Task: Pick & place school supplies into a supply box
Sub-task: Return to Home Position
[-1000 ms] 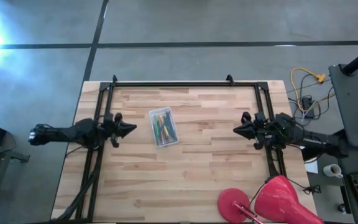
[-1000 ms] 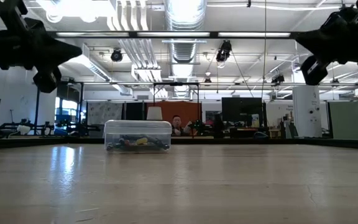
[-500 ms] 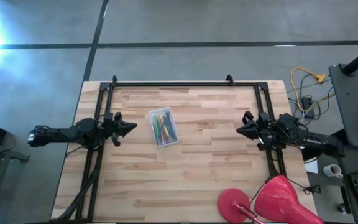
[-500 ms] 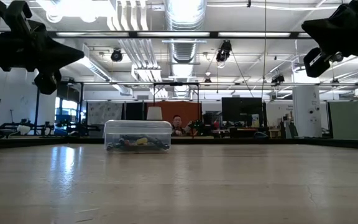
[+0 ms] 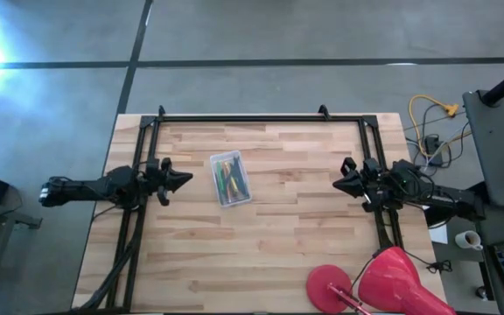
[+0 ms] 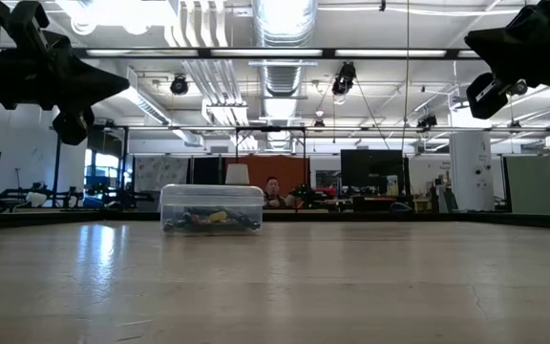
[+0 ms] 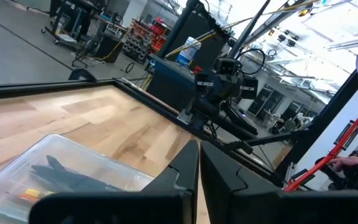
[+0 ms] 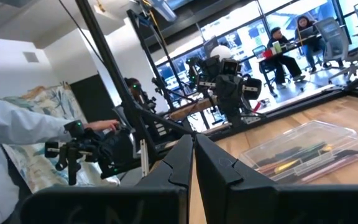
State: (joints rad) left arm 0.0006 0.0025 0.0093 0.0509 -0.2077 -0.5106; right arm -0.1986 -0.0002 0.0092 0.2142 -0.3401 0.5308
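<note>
The supply box is a small clear plastic case, closed, resting flat on the wooden table left of centre; it also shows in the low view, the left wrist view and the right wrist view. Yellow, green, orange and dark pens and pencils lie inside it. My left gripper hovers shut above the table, left of the box. My right gripper hovers shut near the table's right side, well apart from the box. The scissors do not show.
A red dome-shaped lamp stands at the table's near right corner. A black frame runs along the far and side edges. Yellow-tipped cables lie off the table to the right. People sit in the room beyond.
My right gripper has drawn back a little toward the table's right edge, rising slightly; it stays shut. The box and my left gripper have kept still.
</note>
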